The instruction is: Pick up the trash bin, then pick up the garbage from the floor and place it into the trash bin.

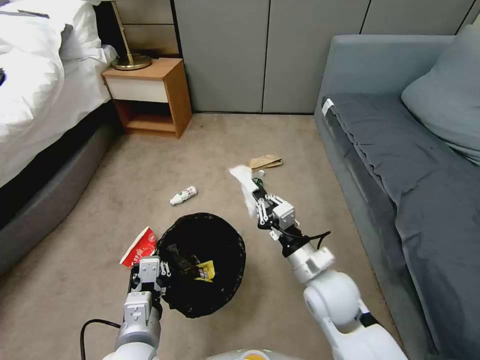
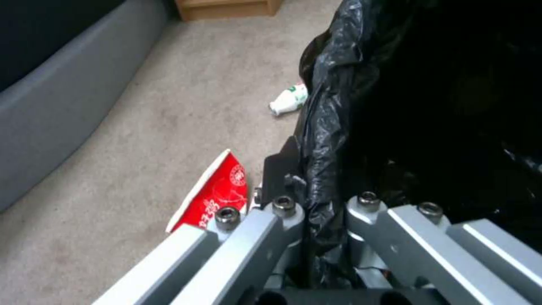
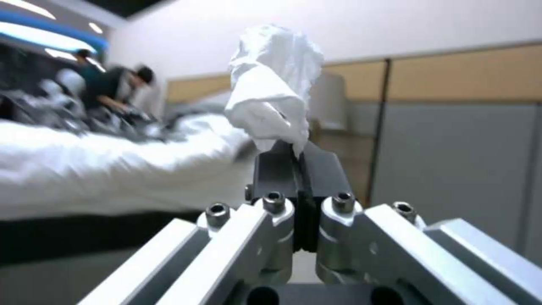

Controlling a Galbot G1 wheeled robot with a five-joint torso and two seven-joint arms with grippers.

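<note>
The bin (image 1: 205,265) is the landmark: black-lined, held off the carpet (image 1: 150,165) by the left gripper (image 1: 162,272), whose fingers are clamped on the rim nearest the robot, the liner bunched between them in the left wrist view. A yellow wrapper (image 1: 206,270) already lies inside it.

Up and to the right of the bin, the right gripper (image 1: 255,192) is raised with its fingers pinched tight on a crumpled white paper (image 1: 243,186); in the right wrist view the wad stands out above the closed pads (image 3: 277,169).

Litter left on the floor: a red paper cup just beside the bin on its left, a small white bottle (image 1: 183,195) beyond the bin, a small green bottle under the right gripper, and a brown bag (image 1: 265,161) farther off, past the right gripper.

The step in hand looks like carrying the paper to the bin. The next move, I judge, calls for bringing the right gripper back over the bin's mouth, well inside the rim, before letting go; the paper is light and could drift or catch on the liner's edge. Four pieces would then remain.
</note>
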